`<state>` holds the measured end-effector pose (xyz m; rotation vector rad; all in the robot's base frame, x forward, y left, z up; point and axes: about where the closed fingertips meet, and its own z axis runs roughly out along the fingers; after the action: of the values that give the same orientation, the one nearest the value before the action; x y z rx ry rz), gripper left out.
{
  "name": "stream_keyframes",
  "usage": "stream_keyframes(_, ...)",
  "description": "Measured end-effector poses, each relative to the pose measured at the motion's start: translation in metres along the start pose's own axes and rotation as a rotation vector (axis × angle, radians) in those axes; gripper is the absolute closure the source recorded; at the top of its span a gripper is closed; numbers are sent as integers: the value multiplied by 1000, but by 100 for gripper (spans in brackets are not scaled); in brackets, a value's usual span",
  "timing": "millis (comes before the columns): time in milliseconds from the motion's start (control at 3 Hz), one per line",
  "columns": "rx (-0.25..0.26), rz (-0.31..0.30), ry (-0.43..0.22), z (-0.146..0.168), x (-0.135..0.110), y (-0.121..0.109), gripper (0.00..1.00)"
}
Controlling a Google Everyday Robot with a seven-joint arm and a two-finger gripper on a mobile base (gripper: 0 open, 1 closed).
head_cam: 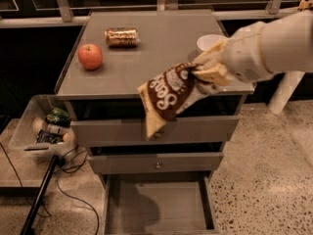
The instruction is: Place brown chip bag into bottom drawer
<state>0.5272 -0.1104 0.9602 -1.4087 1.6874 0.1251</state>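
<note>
So the brown chip bag (168, 94) dangles in the air just past the desk's (146, 65) front edge, near the front right corner. The claw (208, 73) is clamped on its upper end. I'd call this the carry step: next it needs to go down over the open bottom drawer (161, 207), then release. The bag's crinkly and floppy, and the drawer's a flat grey tray. A round apple (90, 56) and a gold can (122, 36) sit toward the desk's back left.
</note>
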Motion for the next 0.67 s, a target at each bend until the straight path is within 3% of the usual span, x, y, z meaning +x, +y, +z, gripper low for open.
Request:
stream_keyframes(333, 28, 4, -43, -40, 6, 32, 100)
stream_keyframes(667, -9, 23, -51, -44, 20, 81, 100)
